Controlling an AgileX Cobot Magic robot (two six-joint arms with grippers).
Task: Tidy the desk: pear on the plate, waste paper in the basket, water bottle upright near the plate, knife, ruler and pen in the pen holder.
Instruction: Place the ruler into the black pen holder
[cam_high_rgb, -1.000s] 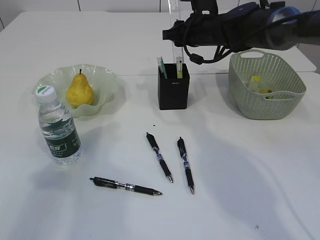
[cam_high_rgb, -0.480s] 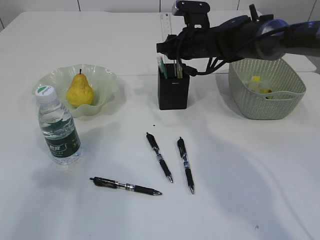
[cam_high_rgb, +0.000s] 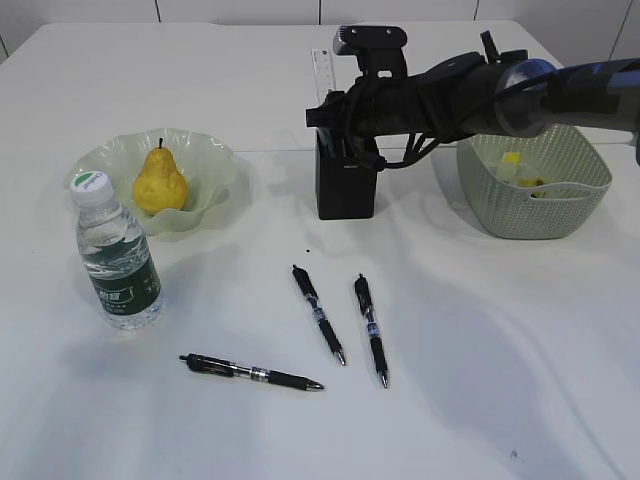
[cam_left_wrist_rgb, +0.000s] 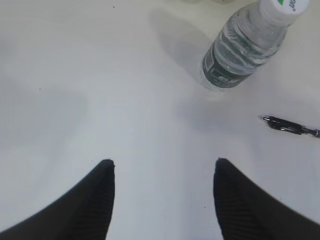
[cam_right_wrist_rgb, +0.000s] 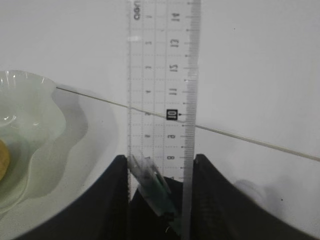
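I had the right fingers closed on the ruler, its long axis upright, lower end inside the pen holder; the left fingers hung open.

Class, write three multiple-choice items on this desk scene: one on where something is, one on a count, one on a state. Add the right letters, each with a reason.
1. Where is the pear?
A. in the basket
B. on the plate
C. beside the pens

2. How many pens lie loose on the desk?
A. one
B. three
C. five

3. How does the water bottle stand?
A. upright, capped
B. on its side
C. upright, uncapped

Answers:
1 B, it sits in the wavy green plate.
2 B, three black pens lie on the white desk.
3 A, its white cap is on top.
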